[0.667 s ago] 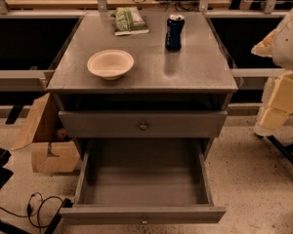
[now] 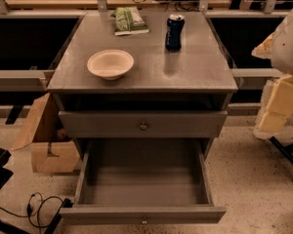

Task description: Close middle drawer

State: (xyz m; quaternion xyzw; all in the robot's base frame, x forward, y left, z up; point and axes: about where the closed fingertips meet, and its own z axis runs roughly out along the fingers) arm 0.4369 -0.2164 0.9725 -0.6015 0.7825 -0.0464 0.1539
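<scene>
The middle drawer [image 2: 142, 179] is pulled far out toward me, showing its deep, plain grey, empty box. Its low front [image 2: 112, 213] with a small round knob [image 2: 144, 221] is at the bottom of the camera view. Above it, a taller grey drawer front [image 2: 102, 124] with a knob [image 2: 143, 126] stands a little out under the cabinet top [image 2: 195, 67]. My gripper [image 2: 269, 125], beige below the white arm [image 2: 288, 43], hangs at the right edge. It is to the right of the cabinet, apart from both drawers.
On the cabinet top are a cream bowl [image 2: 110, 64], a blue can [image 2: 174, 31] and a green packet [image 2: 129, 20]. An open cardboard box [image 2: 46, 145] stands on the floor at the left, with cables [image 2: 39, 206] in front of it. A dark leg [image 2: 288, 155] is at the right.
</scene>
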